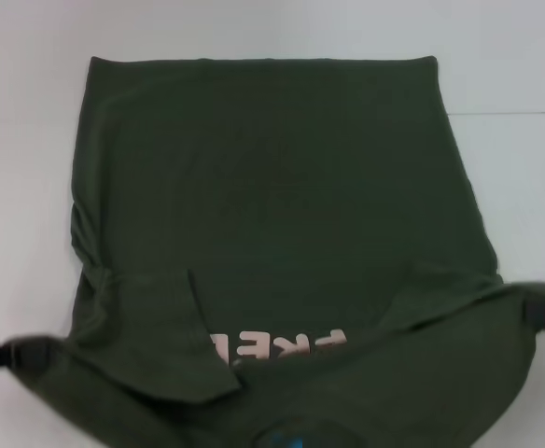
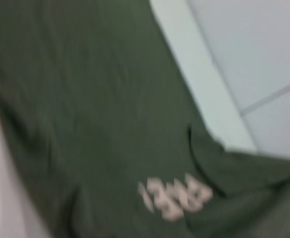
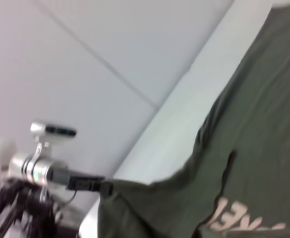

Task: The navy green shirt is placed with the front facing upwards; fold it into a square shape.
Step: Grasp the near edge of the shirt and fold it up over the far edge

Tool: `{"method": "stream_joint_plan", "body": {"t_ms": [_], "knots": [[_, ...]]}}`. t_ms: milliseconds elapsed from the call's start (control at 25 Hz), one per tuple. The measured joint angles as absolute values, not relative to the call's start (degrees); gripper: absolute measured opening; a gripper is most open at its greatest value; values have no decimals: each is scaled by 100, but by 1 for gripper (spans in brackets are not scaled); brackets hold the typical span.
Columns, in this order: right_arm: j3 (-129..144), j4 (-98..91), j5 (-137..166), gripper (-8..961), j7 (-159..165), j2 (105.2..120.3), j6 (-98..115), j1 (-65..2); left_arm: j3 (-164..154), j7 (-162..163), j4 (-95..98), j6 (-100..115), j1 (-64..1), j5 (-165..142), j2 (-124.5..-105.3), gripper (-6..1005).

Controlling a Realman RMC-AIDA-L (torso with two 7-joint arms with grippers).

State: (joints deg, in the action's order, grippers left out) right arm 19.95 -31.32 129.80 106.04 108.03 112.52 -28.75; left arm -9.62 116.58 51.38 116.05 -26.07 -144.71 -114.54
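The navy green shirt (image 1: 282, 224) lay spread on the white worktop (image 1: 515, 56), its hem end flat and square at the side farthest from both pincers. The near end, with the collar and sleeves, was raised off the worktop and stretched between the two pincers, so the pink "FREE!" lettering (image 1: 277, 345) showed just beyond the lifted edge, about midway between them.

The left pincer (image 1: 16, 353) was pinching the shirt's near left corner; in the right wrist view the cloth ran straight out from its tip (image 3: 103, 186), taut. The right pincer (image 1: 543, 308) sat at the near right corner with the fabric drawn up to it, and it looked to be pinching the cloth there, though its fingers were hidden by the shirt and I could not tell their spread exactly. A sleeve (image 1: 174, 327) lay folded inward on the body, just inside the left pincer.

Judged from this, the task was at an early stage: the sleeve seemed tucked in and the first lengthwise fold was under way, with the shoulder end lifted but not yet carried over toward the hem. Laying that end down, squaring the edges and any further fold to reach a square were all left to do.
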Motion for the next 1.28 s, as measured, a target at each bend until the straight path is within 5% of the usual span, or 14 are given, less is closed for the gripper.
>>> {"method": "stream_joint_plan", "body": {"t_ms": [600, 1040, 1280], "knots": [[1067, -2698, 12151, 21, 10894, 10898, 9514, -2971, -899, 11551, 3933, 9195, -3049, -12696, -11497, 28], [1090, -2621, 11607, 22, 10801, 11418, 8003, -3277, -1132, 10890, 3525, 7624, -3342, -12190, -11998, 27], [1086, -2593, 11370, 22, 10617, 11544, 7354, -3384, -1312, 10676, 3475, 6955, -3518, -12151, -12206, 28]]}}
